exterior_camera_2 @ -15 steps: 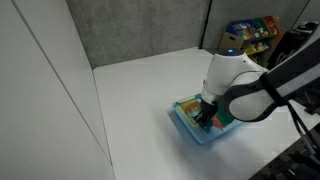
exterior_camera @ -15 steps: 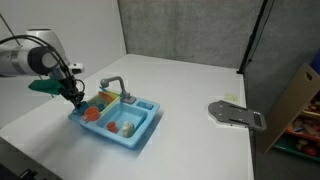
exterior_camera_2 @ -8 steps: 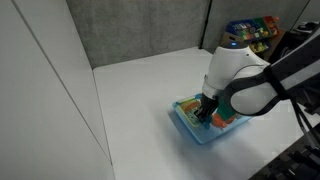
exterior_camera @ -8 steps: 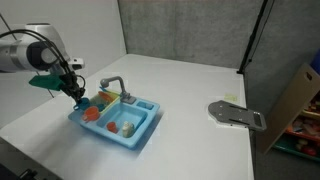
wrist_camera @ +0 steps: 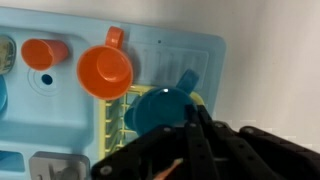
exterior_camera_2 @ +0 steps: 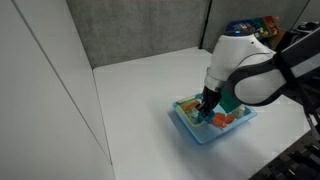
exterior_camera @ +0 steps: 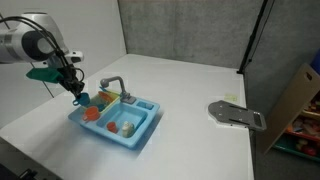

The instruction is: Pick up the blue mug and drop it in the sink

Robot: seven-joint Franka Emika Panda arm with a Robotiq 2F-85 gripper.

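Seen from the wrist, the blue mug (wrist_camera: 158, 108) hangs over the yellow rack (wrist_camera: 113, 122) of the light-blue sink (wrist_camera: 170, 45), its handle pointing up and to the right. My gripper (wrist_camera: 190, 112) is shut on the mug's rim, the dark fingers (wrist_camera: 203, 135) pressed together at its right side. In an exterior view the gripper (exterior_camera: 78, 93) holds the mug (exterior_camera: 83, 99) just above the sink's (exterior_camera: 135, 138) rack end, near the grey faucet (exterior_camera: 112, 83). From the opposite side the mug shows in part below the fingers, and the gripper (exterior_camera_2: 206, 110) hangs over the sink (exterior_camera_2: 190, 130).
An orange cup (wrist_camera: 104, 70) and a small orange round piece (wrist_camera: 44, 52) lie in the sink. A few toy pieces (exterior_camera: 122, 127) sit in the basin. A grey flat object (exterior_camera: 238, 114) lies at the table's right edge. A shelf with colourful goods (exterior_camera_2: 250, 28) stands behind.
The jaws finished shutting on the blue mug. The arm rose a little, lifting the mug off the rack.
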